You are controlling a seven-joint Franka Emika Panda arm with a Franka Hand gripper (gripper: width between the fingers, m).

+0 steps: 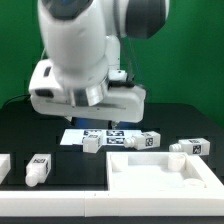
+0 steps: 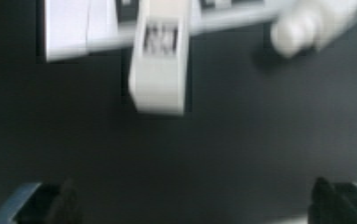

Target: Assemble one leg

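Observation:
In the blurred wrist view a white oblong leg [image 2: 157, 60] with a black-and-white tag lies on the black table, ahead of my gripper [image 2: 193, 205]. The dark fingers [image 2: 42, 200] stand wide apart with nothing between them. The gripper is open and above the table. In the exterior view the arm's white hand [image 1: 85, 92] hangs over the marker board, its fingertips hidden. A leg [image 1: 92, 143] lies just below it at the board's near edge. Other legs lie at the exterior view's right [image 1: 143, 140], far right [image 1: 190, 146] and left [image 1: 38, 170].
The marker board [image 1: 100, 133] lies mid-table and shows in the wrist view [image 2: 86, 30]. The large white panel with raised rims [image 1: 160, 178] fills the near right. Another white part [image 2: 308, 30] lies beside the leg. A white piece [image 1: 3, 166] sits at the left edge.

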